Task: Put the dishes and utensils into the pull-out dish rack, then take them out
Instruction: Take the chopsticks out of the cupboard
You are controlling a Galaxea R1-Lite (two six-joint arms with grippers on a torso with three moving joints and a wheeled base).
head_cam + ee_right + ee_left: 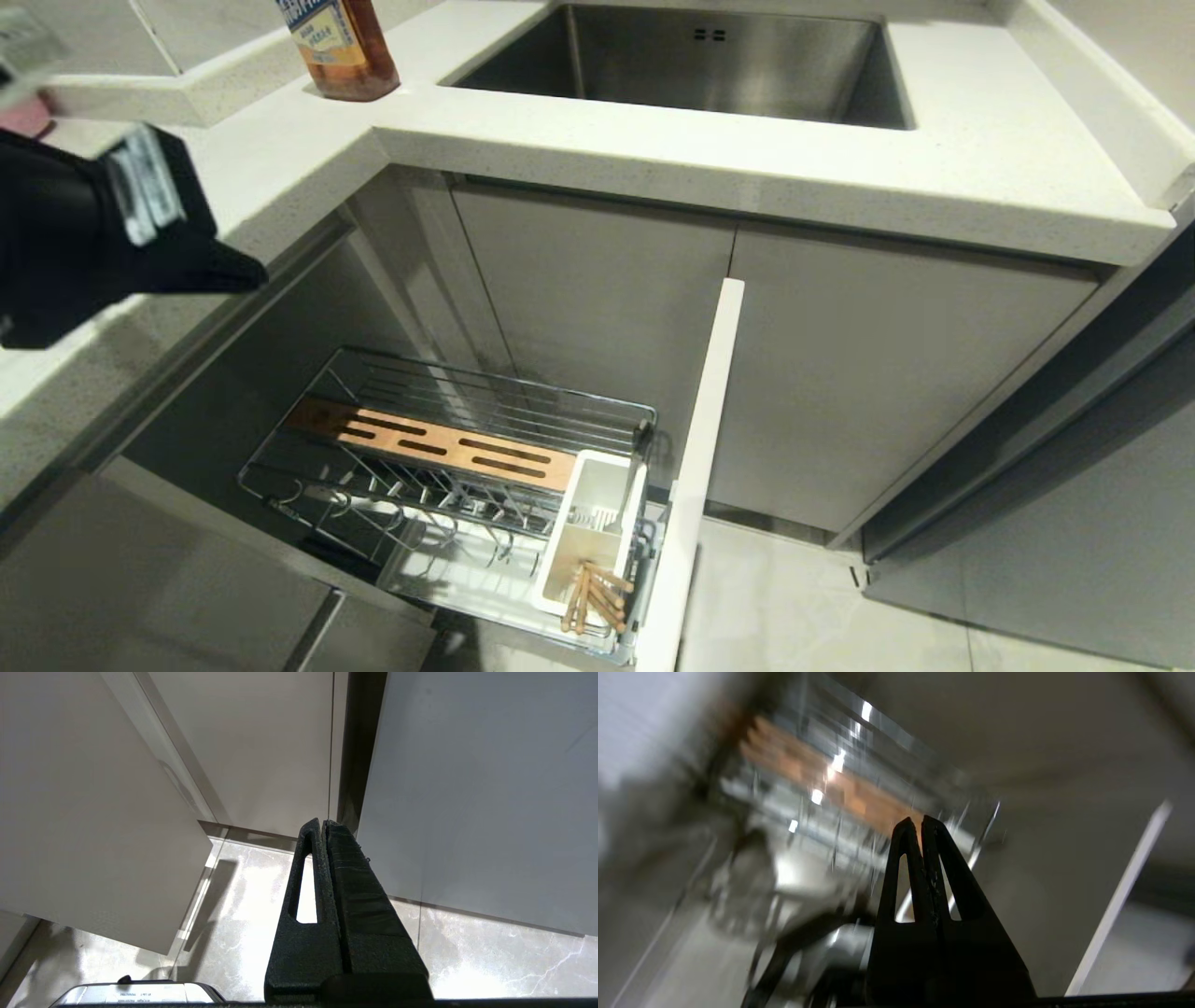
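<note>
I see my left gripper [247, 271] up high by the edge of the table [653, 140], well above the pull-out dish rack [448, 467]. Its fingers [906, 849] are pressed tight together and hold nothing. The rack is pulled out from the cabinet. The chopsticks [593, 597] stand in the white utensil holder [593, 523] at the front end of the rack. My right gripper [323, 823] hangs low over the floor [243, 905], fingers squeezed together, empty.

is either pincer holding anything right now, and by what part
Nothing is held. The left pincer is shut empty above the pull-out dish rack; the right pincer is shut empty by the cabinets.
</note>
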